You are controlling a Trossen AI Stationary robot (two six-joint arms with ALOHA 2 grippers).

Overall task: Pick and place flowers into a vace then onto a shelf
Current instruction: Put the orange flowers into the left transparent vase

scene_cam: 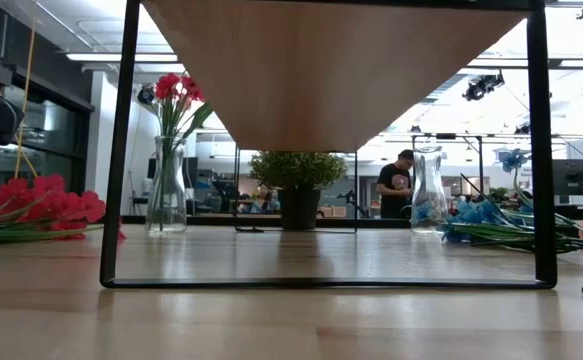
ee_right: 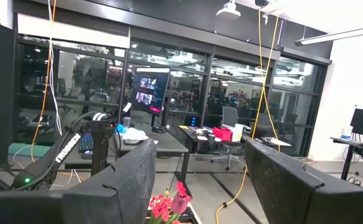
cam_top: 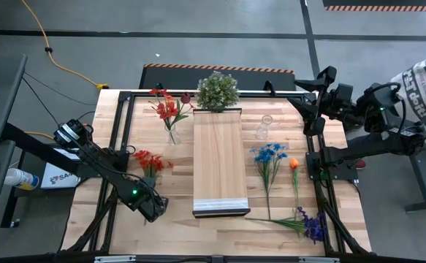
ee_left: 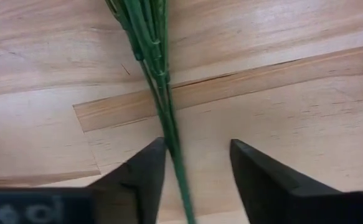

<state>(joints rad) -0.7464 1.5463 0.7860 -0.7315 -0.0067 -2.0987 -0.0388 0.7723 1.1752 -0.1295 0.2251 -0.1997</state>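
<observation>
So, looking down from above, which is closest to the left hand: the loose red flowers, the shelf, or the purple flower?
From the left hand:
1. Loose red flowers, just beyond it, stems between its fingers.
2. Shelf, centre of the table.
3. Purple flower, far right front corner.

You're looking at two dark, matte arms; the left arm (cam_top: 88, 157) shows a small green light near its wrist, with a round silver-ringed joint. The right arm (cam_top: 359, 109) carries black cables; its fingers (ee_right: 281, 180) look thick and textured
</observation>
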